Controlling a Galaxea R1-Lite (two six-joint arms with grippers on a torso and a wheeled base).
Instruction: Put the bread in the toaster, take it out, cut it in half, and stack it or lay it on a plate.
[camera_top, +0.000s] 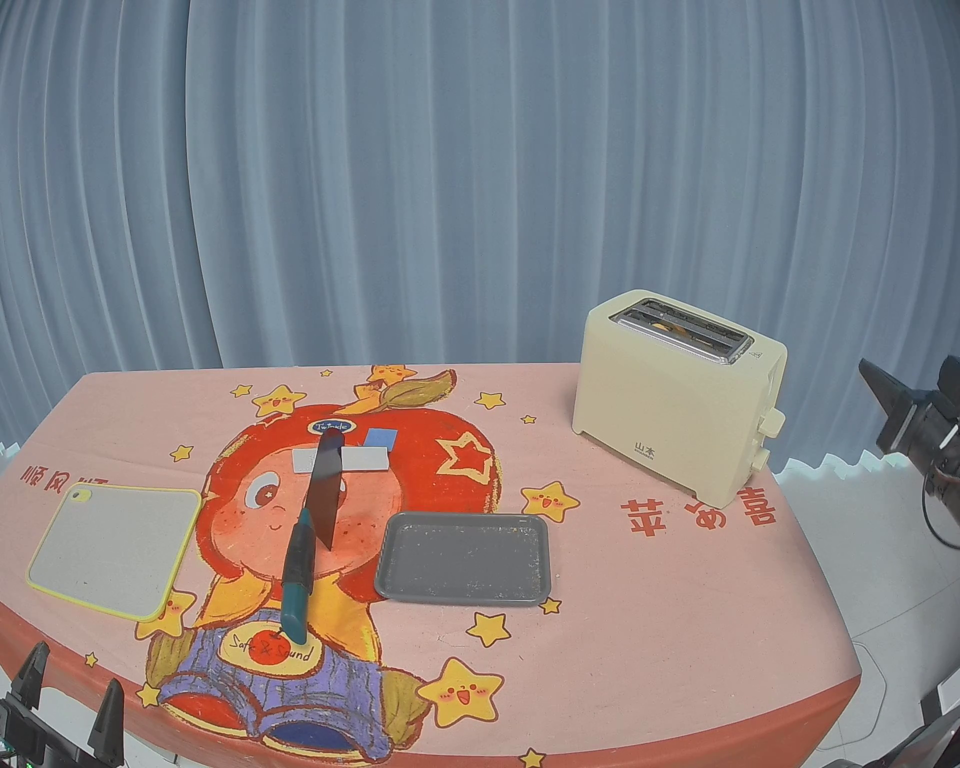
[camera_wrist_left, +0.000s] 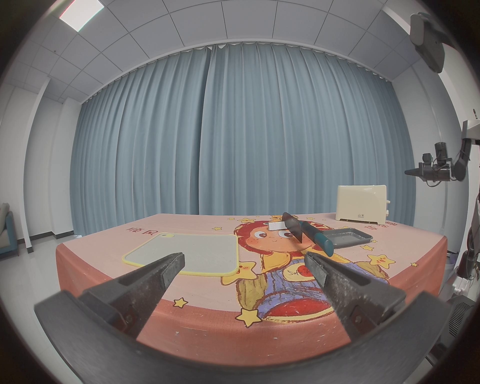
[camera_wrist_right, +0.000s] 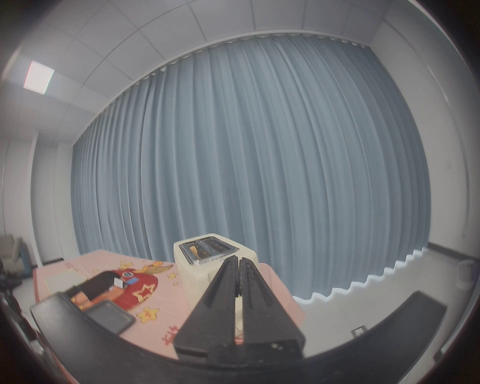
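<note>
Bread (camera_top: 672, 324) sits in the toaster (camera_top: 680, 400) slot straight ahead of my right fingers (camera_wrist_right: 225, 295), pressed together holding nothing, slot's length slanting across them; left fingers (camera_wrist_left: 145, 285), spread wide and empty, are well apart from it, so right arm's nearer.

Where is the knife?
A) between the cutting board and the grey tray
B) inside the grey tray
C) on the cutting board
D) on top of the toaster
A: the knife sits in the middle of the table, with the cutting board on one side and the grey tray on the other, touching neither.
</note>
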